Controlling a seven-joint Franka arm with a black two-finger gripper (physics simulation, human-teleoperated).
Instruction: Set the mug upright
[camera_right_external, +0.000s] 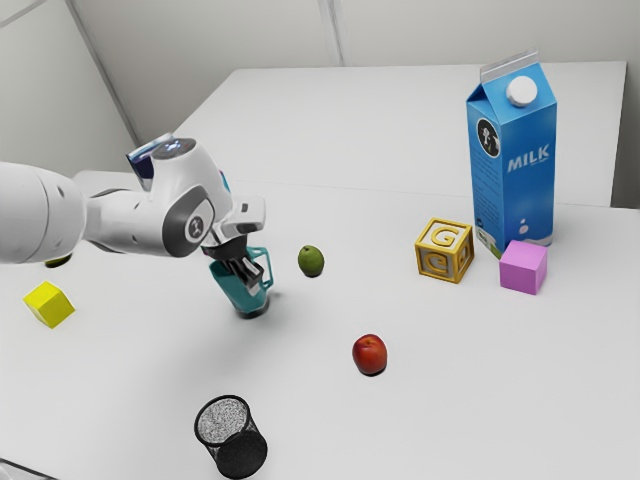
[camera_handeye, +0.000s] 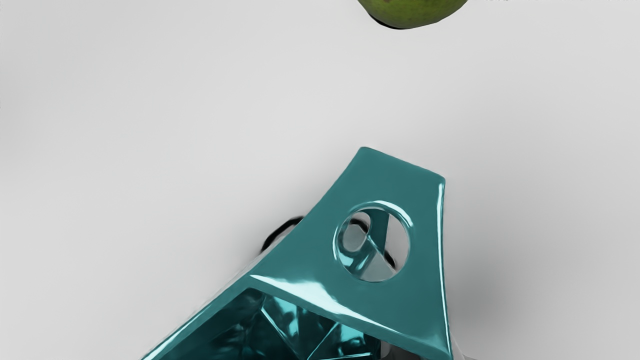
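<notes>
Gripper (camera_right_external: 246, 275): clamped on teal mug (camera_right_external: 236, 288) | mug: tilted | milk carton (camera_right_external: 528, 180): upright

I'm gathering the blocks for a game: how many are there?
3: a yellow block near the exterior view's left edge, a pink block by the milk carton, and a lettered block beside the pink one. The arm may hide others.

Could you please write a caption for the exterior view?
Franka gripper at a teal mug, green fruit close by, milk carton beyond.
</notes>
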